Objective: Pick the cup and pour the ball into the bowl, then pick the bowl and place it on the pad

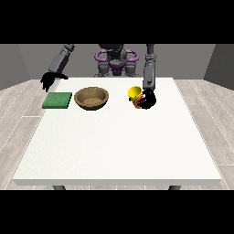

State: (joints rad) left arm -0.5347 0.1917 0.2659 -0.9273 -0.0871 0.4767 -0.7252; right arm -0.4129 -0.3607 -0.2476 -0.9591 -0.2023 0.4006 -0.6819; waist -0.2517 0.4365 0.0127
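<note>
A yellow cup (134,95) is held tilted over the white table (119,141), right of centre near the far edge, with something red showing at its lower side. The black hand at the view's right (148,99) is curled round the cup's right side. A brown wooden bowl (92,98) sits left of the cup, a short gap between them. Further left lies a flat green pad (57,100). The hand at the view's left (47,81) hovers above and behind the pad, off the table's far left corner, holding nothing. No ball shows clearly.
The robot's torso (115,61) stands behind the table's far edge. Bowl, cup and pad are all in a row along the far half. The table's near edge runs along the bottom.
</note>
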